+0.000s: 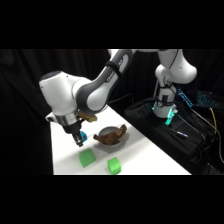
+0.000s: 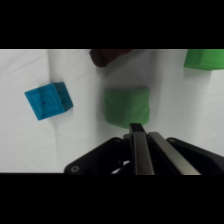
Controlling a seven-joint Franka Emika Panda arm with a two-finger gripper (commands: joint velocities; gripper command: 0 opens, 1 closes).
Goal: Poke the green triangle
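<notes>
The green triangle, a broad light-green block, lies mid-picture in the wrist view, just ahead of my gripper. The gripper's two fingers are pressed together with nothing between them. Their tip overlaps the block's near edge; contact cannot be told. In the side view the green triangle sits near the table's front, with the gripper hanging slightly above and behind it.
A small blue cube lies behind the triangle, half hidden by the gripper as the blue cube. A chunkier green block sits front right. A grey bowl stands behind. The table's front edge is close.
</notes>
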